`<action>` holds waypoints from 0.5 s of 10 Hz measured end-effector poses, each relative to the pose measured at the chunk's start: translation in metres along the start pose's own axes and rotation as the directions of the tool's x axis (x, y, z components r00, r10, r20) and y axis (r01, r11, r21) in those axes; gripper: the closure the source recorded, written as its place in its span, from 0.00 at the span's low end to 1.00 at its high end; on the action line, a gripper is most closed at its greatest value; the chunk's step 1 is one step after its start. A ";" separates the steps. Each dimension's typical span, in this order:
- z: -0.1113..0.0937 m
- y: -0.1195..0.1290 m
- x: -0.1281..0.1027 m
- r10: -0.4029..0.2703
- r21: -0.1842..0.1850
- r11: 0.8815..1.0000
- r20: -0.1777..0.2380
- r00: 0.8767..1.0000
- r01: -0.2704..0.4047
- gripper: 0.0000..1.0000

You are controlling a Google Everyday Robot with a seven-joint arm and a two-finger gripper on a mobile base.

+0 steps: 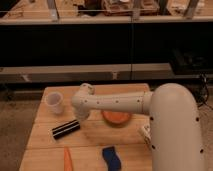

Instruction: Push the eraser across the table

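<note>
The eraser, a small black bar with a white lengthwise stripe, lies slanted on the light wooden plank table, left of centre. My white arm reaches in from the right across the table. Its gripper hangs down from the wrist just right of and behind the eraser's right end, close to it. I cannot tell if it touches the eraser.
A translucent white cup stands at the back left. An orange disc lies under the arm at centre. An orange carrot-like stick and a blue curved object lie near the front edge. Dark shelving stands behind the table.
</note>
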 end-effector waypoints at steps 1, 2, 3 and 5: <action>0.000 0.001 -0.001 -0.004 0.002 1.000 -0.002 1.000 0.004 1.00; 0.002 0.001 -0.003 -0.004 0.002 1.000 -0.001 1.000 0.004 1.00; 0.004 0.000 -0.007 -0.005 0.001 1.000 0.001 1.000 0.005 1.00; 0.005 -0.001 -0.011 -0.015 -0.001 1.000 0.001 1.000 0.015 1.00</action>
